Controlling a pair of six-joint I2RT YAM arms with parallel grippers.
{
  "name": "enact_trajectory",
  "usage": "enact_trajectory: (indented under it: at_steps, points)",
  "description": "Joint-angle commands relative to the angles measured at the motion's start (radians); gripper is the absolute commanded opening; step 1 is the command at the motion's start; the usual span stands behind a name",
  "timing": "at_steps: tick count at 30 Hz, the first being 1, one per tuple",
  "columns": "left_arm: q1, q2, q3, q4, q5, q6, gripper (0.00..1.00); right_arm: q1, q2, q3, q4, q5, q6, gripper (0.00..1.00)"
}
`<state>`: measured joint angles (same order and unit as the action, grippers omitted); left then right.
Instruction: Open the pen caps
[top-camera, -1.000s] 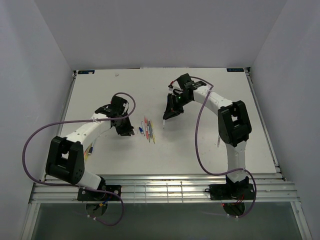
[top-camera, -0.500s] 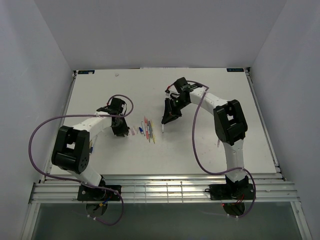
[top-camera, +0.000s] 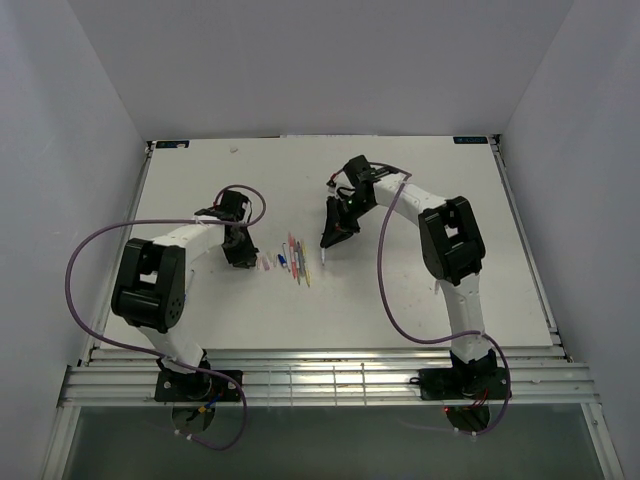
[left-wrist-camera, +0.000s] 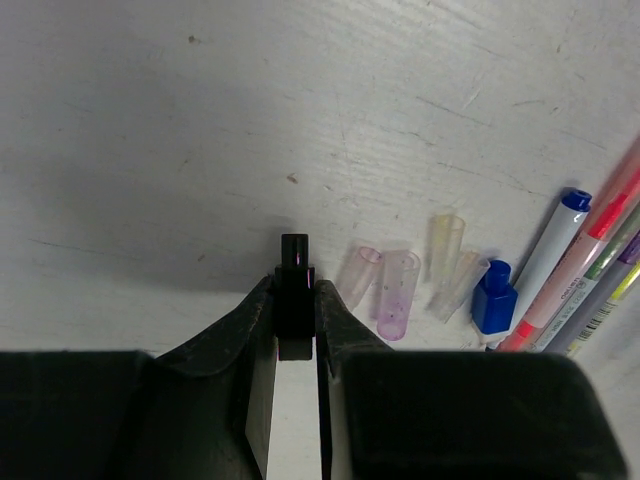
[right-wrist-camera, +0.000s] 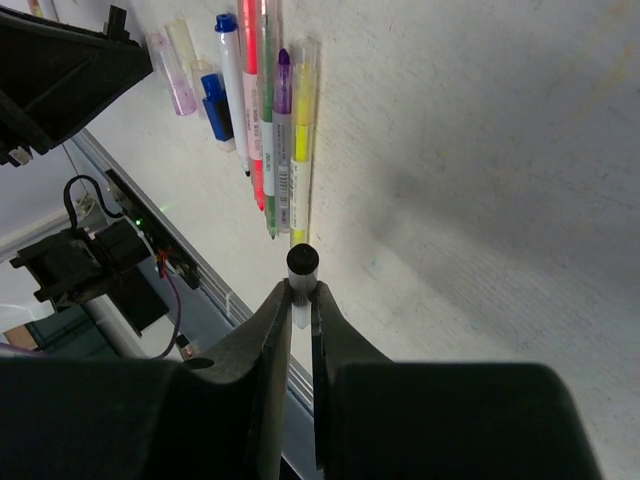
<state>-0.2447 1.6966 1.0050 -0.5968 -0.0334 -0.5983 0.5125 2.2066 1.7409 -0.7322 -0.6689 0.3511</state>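
Caps (left-wrist-camera: 397, 293) lie loose on the table (left-wrist-camera: 150, 120) just ahead of the left gripper (left-wrist-camera: 295, 300) and to its right: two pinkish translucent ones, two pale yellowish ones and a blue one (left-wrist-camera: 493, 297), close together, some touching. Most of them point away from the fingers, leaning a little to the right.

The left gripper is clenched on a black cap (left-wrist-camera: 295, 262). This short piece stands out past the fingertips, its long axis in line with the fingers.

Farther right of the loose caps, the row of pens (left-wrist-camera: 545, 265) slants up and away, the blue-tipped white one nearest the blue cap.

The right gripper (right-wrist-camera: 301, 295) is clamped on a white pen (right-wrist-camera: 302, 262), seen almost end-on. Its long axis runs straight out from between the fingers, dark round end foremost.

Just ahead of that end lie the other pens, side by side and parallel, lengthwise away from the right gripper. The yellow pen (right-wrist-camera: 300, 140) is closest to its line, then a purple-tipped one (right-wrist-camera: 282, 120), a red-pink one (right-wrist-camera: 253, 100) and the blue-and-white one off to the left. The loose caps lie beyond these, farther left.
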Motion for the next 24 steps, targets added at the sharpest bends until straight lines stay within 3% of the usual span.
enact_trajectory:
  at_steps: [1,15,24]
  points:
    - [0.004,0.018,0.037,0.005,0.018,0.009,0.19,0.006,0.03,0.069,-0.012,-0.006,-0.015,0.08]
    - [0.005,0.034,0.009,0.008,0.107,-0.014,0.31,0.05,0.084,0.082,-0.016,0.069,-0.018,0.08]
    - [0.005,0.015,-0.054,0.012,0.11,-0.021,0.35,0.061,0.1,0.092,-0.024,0.077,-0.015,0.16]
